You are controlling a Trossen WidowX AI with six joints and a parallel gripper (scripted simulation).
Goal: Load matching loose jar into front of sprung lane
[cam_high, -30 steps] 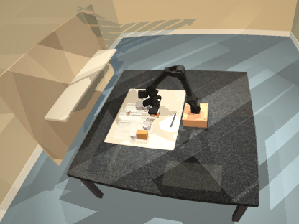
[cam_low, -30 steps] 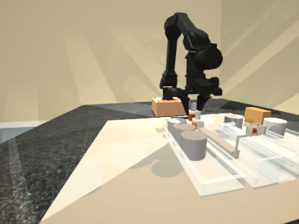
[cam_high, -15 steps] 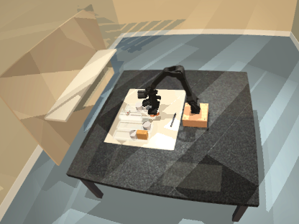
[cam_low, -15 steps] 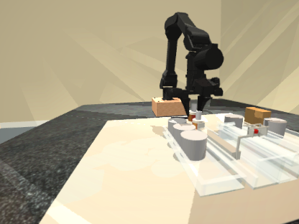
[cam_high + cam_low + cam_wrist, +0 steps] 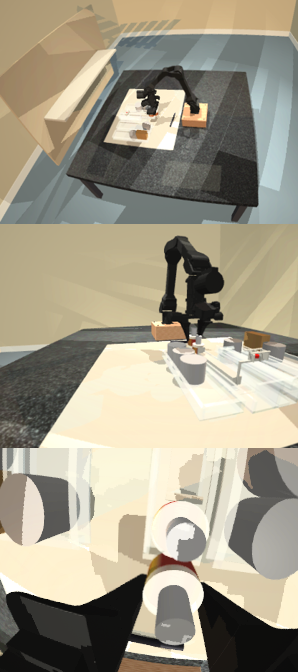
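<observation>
Clear plastic lanes (image 5: 215, 403) lie side by side on a cream mat (image 5: 168, 140) that covers part of a dark speckled table (image 5: 222, 172). The black gripper (image 5: 174, 611) is clamped on a small jar (image 5: 172, 604) with a white collar, grey lid and a red-brown body, held at the near end of one lane. Just ahead of it in the wrist view stands a second jar of the same look (image 5: 178, 531), close to the held one; whether the two touch cannot be told. Grey cylinders crowd both sides: one (image 5: 40, 507) to the left and two larger ones (image 5: 266, 538) to the right in the wrist view. In the exterior view three grey cylinders (image 5: 193, 367) stand in a row in the nearest lane, between the viewer and the jars. A brown block (image 5: 256, 339) and a small red-tipped part (image 5: 256, 356) sit among the farther lanes. The arm's tan pedestal (image 5: 200, 122) stands beside the mat.
</observation>
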